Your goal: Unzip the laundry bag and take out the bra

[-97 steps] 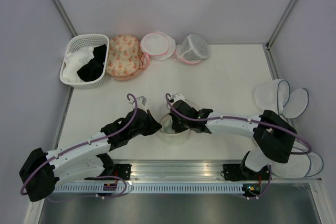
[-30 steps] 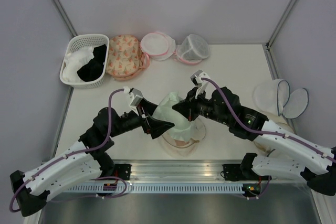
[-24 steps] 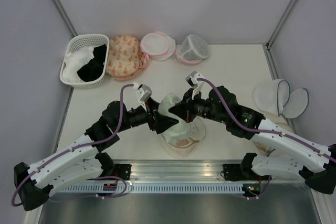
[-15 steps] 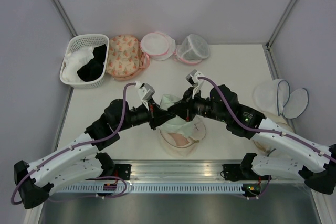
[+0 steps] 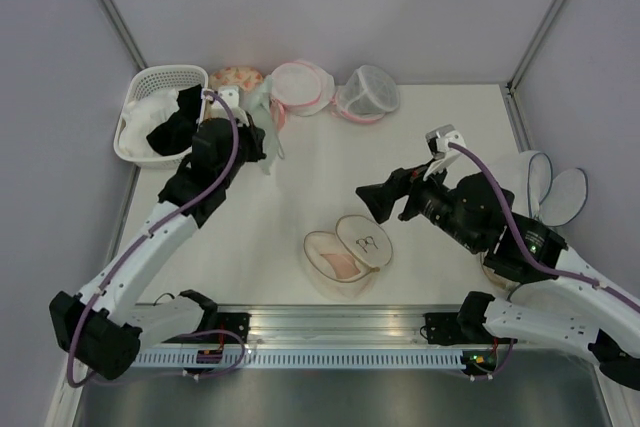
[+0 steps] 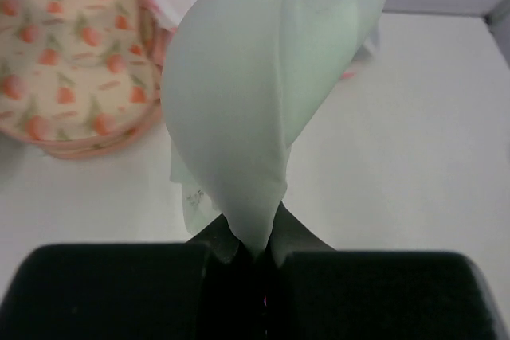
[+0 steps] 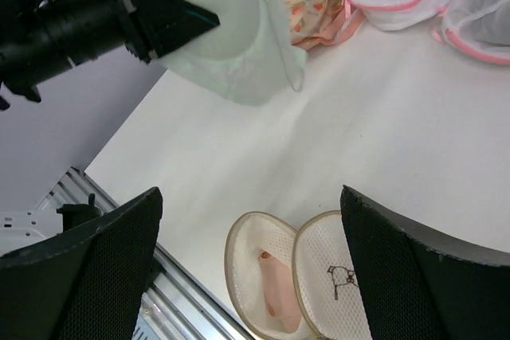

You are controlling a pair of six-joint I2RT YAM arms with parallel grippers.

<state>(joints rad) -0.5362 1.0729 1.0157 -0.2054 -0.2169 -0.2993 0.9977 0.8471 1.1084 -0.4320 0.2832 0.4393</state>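
The white table [image 5: 440, 137], walled in grey, carried a basket [image 5: 160, 112] and a row of spare bags [image 5: 300, 87] along its far edge. We compared this moment with the one half a second before. Then, both arms met over the near centre with the garment between them; now they stood well apart. The left arm [image 5: 150, 237] had swung to the far left corner, and the right arm [image 5: 520, 242] had drawn back to the right. We judged the hand-over complete and the removal done in substance, with only the setting-down remaining.

The laundry bag [image 5: 380, 247] lay unzipped near the middle of the near edge. Its two halves were spread side by side, the half bearing the black drawing [image 5: 366, 243] on the right. The bra [image 6: 239, 109] was out of it and hung from the left gripper [image 6: 255, 251], just beside the floral bag [image 5: 235, 79] and near the basket. It read pale, almost mint, in these views. In the left wrist view its long axis ran straight out from the gripper, narrow end pinched and broad cup edge pointing away toward the far row. Overhead, that axis ran roughly far to near.

The left gripper was pressed together on the bra's lower edge. The right gripper [image 5: 367, 204] held nothing, its fingers [image 7: 88, 268] spread wide. A small pink strip [image 5: 342, 265] remained in the bag's left half; we could not tell what it was.
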